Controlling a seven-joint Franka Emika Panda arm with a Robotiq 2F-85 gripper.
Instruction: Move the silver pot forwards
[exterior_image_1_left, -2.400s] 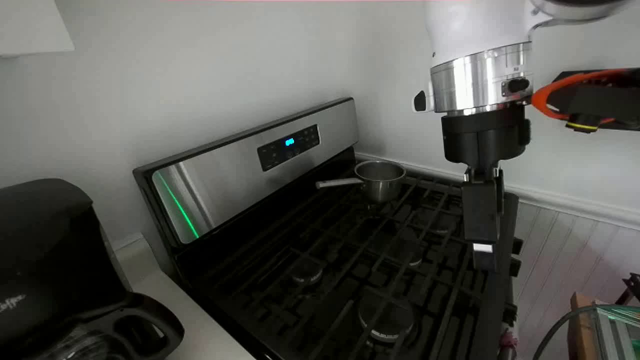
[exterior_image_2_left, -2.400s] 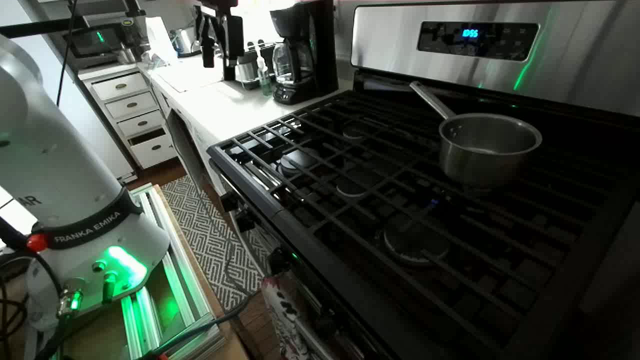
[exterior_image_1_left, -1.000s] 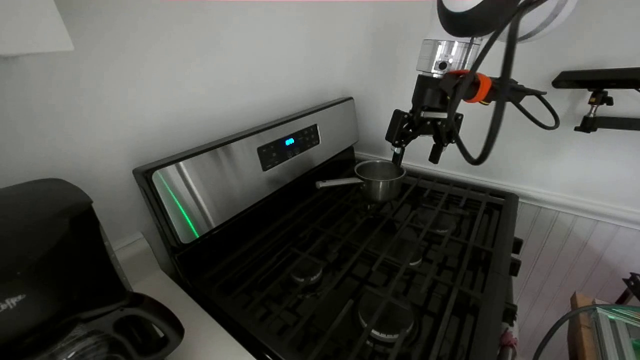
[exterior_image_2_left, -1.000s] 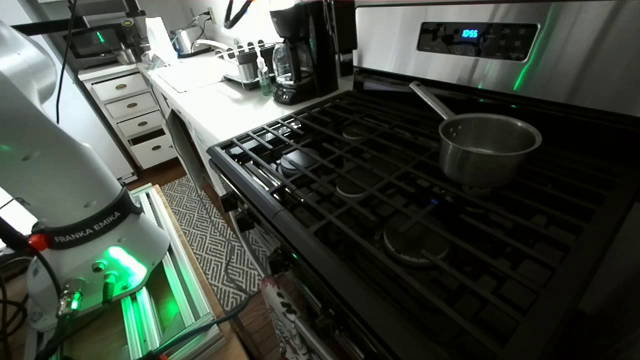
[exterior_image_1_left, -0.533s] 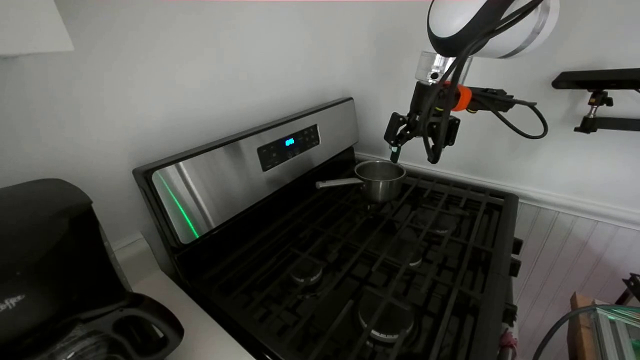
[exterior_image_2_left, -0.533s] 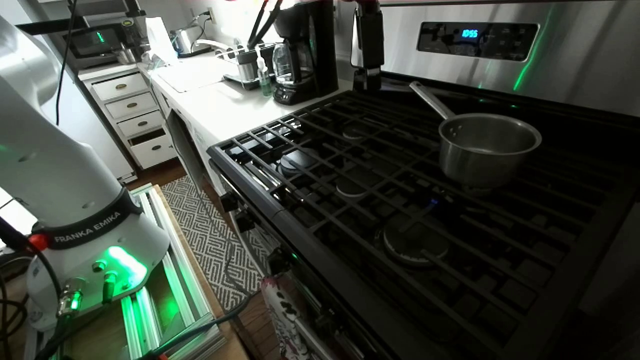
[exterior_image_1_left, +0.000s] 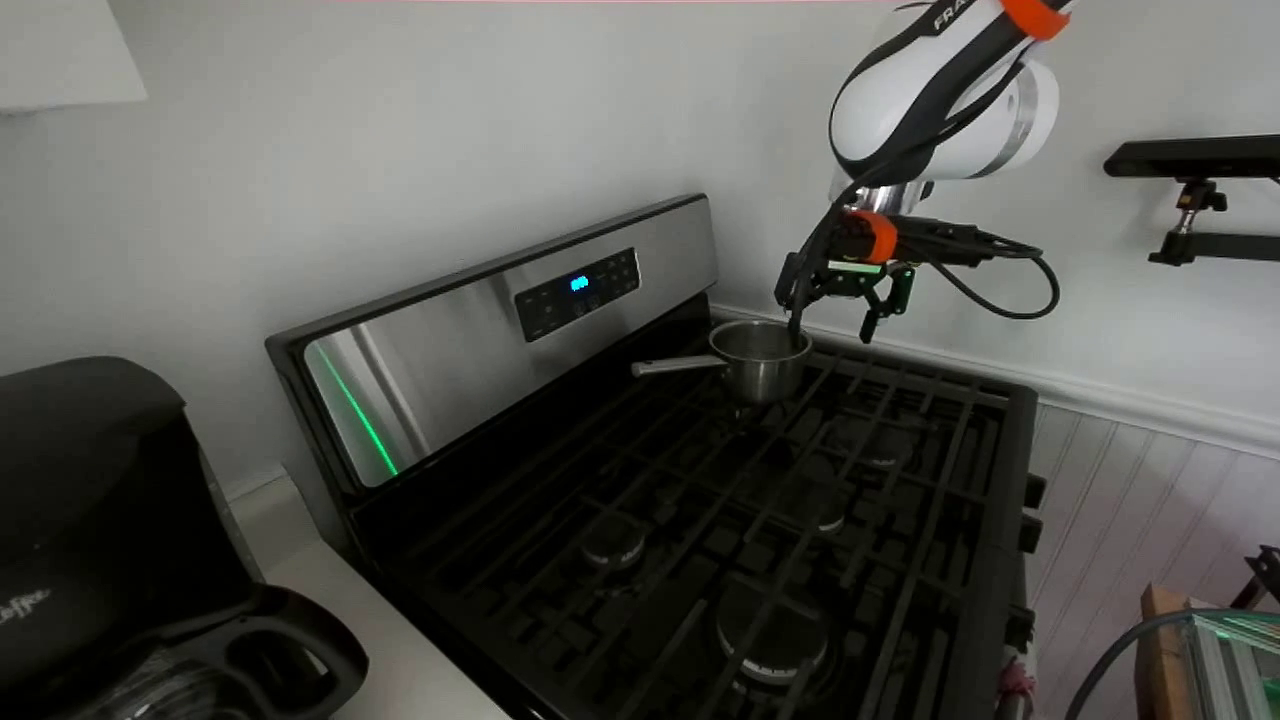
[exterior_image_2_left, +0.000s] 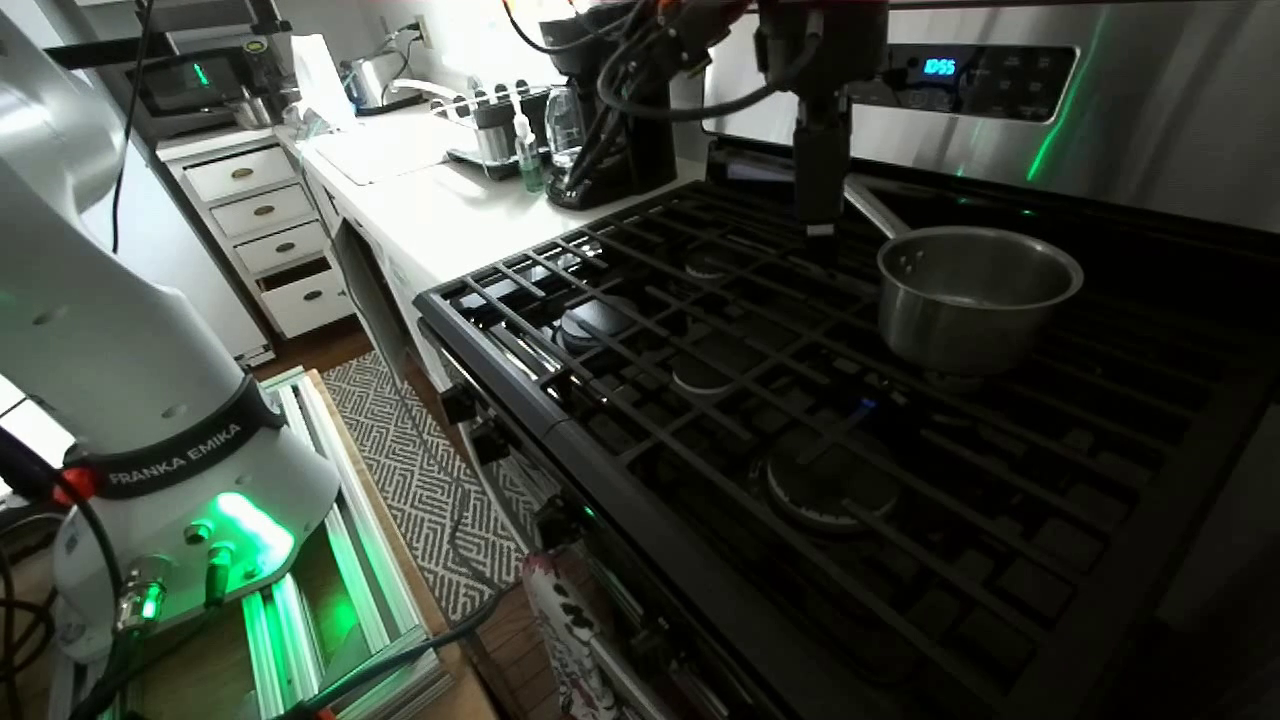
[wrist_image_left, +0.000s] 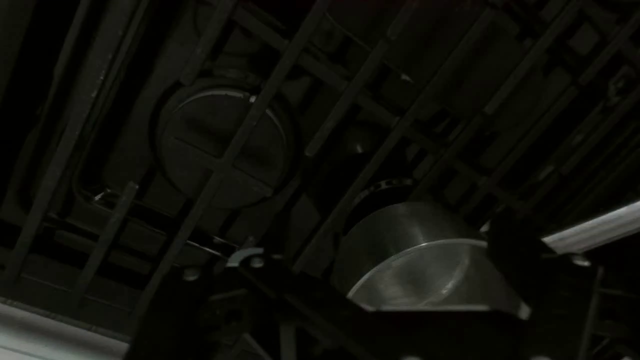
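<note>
Sitting near jaws: silver pot (exterior_image_2_left: 968, 325)

Coffee maker (exterior_image_1_left: 85, 470), pump bottle (exterior_image_2_left: 531, 168) on white counter (exterior_image_2_left: 430, 222); patterned rug (exterior_image_2_left: 405, 470) below.

We saw a kitchen: a black gas stove (exterior_image_2_left: 720, 420), a coffee maker (exterior_image_1_left: 110, 520) on a white counter (exterior_image_2_left: 440, 215), and white drawers (exterior_image_2_left: 262, 252).
</note>
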